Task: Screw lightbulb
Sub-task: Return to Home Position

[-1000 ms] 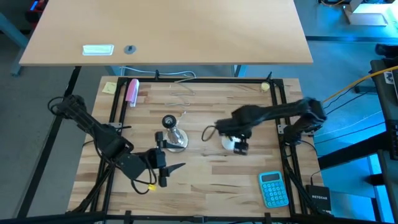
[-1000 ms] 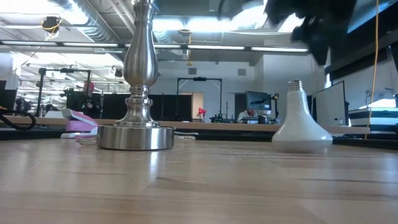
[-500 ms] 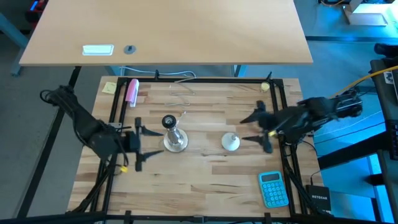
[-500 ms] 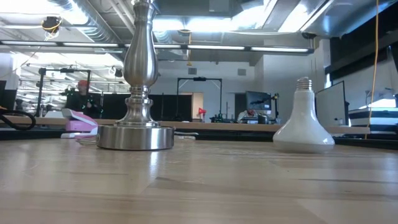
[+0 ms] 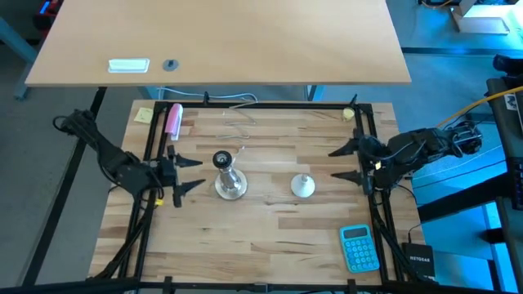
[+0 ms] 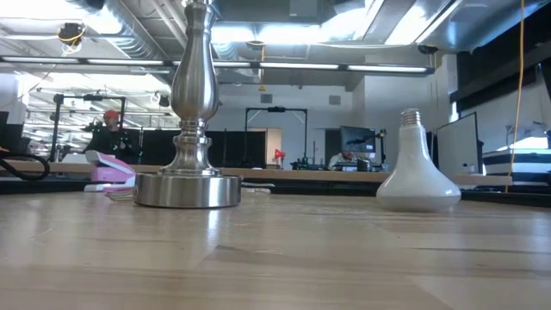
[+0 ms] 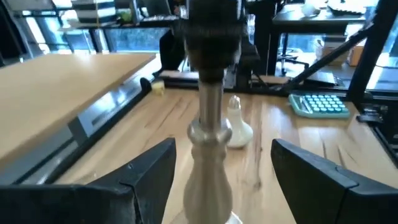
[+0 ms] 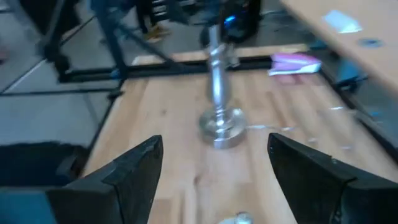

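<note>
The lightbulb (image 5: 303,186) stood globe-down on the table (image 5: 270,237) beside the lamp stand (image 5: 228,181), toward the right arm. Both grippers, left (image 5: 189,174) and right (image 5: 335,163), flanked the stand with fingers apart.

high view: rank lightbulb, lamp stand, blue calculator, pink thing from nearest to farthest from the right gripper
From the right gripper, open at the right edge:
1. lightbulb, just left of it
2. blue calculator, lower right
3. lamp stand, centre-left
4. pink object, upper left
The left gripper sits open at the left edge.
</note>
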{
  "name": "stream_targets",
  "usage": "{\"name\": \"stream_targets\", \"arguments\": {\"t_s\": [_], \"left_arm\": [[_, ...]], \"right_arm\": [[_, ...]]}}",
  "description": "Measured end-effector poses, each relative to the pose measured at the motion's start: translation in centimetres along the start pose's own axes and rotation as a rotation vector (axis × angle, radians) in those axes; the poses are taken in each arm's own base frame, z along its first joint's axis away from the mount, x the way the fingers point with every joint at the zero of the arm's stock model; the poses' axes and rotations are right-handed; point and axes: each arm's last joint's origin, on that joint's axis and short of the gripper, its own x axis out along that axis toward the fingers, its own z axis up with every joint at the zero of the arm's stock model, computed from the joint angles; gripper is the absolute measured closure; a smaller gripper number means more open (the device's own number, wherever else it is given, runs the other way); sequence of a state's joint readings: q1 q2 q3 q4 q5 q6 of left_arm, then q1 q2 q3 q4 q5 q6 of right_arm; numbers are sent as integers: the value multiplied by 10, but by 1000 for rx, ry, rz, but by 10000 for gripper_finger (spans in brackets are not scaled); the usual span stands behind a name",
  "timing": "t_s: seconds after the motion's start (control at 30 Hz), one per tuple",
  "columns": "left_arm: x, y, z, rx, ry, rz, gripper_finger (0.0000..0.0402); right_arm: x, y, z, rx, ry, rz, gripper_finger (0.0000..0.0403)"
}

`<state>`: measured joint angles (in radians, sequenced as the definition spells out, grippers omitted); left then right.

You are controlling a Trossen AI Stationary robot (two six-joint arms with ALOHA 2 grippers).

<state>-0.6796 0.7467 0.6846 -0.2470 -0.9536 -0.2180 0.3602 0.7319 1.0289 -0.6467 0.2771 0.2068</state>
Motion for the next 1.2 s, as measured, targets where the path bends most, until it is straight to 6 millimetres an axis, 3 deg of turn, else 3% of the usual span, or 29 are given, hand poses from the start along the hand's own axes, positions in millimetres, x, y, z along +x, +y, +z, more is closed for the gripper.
{"name": "stream_targets", "arguments": {"t_s": [0.23,0.47,0.73,0.87,1.2], "left_arm": [[9,2,-39,213,-3,-36,149],[-2,28,-44,156,-187,-224,149],[-11,45,-73,45,-232,-242,149],[-16,51,-77,22,-274,-241,149],[-20,59,-95,-35,-327,-237,149]], "right_arm": [[21,2,-38,-143,92,141,111],[30,-9,-53,-200,-159,116,111],[48,-28,-86,-152,-130,62,111],[55,-34,-102,-120,-167,82,111],[52,-46,-140,-1,-322,110,111]]}}
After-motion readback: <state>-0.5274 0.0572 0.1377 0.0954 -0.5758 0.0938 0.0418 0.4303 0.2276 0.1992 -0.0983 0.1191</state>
